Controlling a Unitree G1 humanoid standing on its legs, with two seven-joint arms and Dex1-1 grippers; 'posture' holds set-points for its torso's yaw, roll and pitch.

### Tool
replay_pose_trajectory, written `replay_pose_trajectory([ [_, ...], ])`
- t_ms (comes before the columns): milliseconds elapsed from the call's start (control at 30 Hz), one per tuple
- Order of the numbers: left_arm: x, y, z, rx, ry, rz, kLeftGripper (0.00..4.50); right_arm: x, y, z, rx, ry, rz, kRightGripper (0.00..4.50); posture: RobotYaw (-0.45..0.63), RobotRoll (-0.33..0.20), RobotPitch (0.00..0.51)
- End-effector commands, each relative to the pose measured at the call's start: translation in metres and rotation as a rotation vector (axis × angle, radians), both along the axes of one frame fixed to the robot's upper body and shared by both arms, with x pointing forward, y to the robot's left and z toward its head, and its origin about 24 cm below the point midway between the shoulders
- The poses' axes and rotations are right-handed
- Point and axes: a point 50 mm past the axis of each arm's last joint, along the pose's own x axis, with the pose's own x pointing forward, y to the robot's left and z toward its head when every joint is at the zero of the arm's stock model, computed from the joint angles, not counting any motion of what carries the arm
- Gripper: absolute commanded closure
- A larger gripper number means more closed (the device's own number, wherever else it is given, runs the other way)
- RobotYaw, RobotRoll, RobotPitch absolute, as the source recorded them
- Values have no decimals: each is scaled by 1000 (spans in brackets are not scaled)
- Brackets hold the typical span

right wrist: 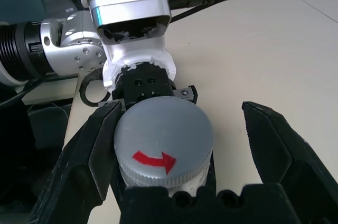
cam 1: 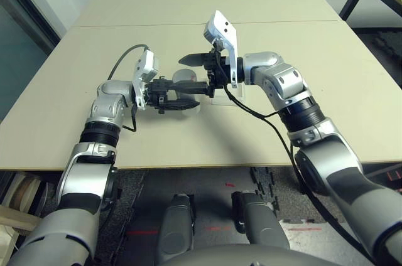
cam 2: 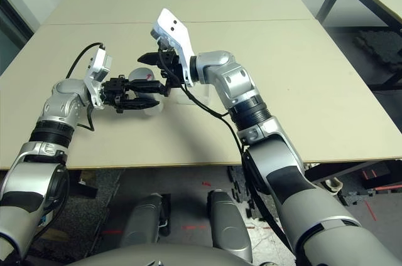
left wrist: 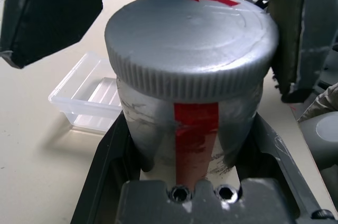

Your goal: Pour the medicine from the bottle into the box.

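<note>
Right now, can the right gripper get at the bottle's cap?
Probably yes. The right gripper is open with its fingers either side of the cap, and the left gripper grips the bottle lower down.

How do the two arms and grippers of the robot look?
Both arms are silver with black joint bands. The left gripper and right gripper each have two black fingers. A white camera housing sits on each wrist, and a black cable runs along each arm.

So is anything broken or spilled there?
Nothing is spilled or broken. The silvery bottle with a red stripe has scuffed, scraped paint. Its grey ribbed cap is on, inside the right gripper's open fingers. The clear plastic box sits flat on the beige table.
</note>
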Motion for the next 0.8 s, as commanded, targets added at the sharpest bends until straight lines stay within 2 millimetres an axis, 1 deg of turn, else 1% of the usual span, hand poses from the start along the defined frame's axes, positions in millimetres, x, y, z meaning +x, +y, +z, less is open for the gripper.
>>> replay_pose_trajectory([
  [33,-2,-4,2,5,-15,-26,1960,4,-7,-6,-26,5,-29,0,-70,0,114],
  [233,-1,-4,2,7,-11,-23,1960,8,-21,-6,-23,12,-68,0,-73,0,115],
  [367,-1,-2,1,9,-8,-20,1960,10,-36,-3,-16,15,-101,0,-78,0,115],
  [800,0,-3,1,14,-4,-27,1960,5,-71,6,-22,19,-157,0,-93,0,117],
])
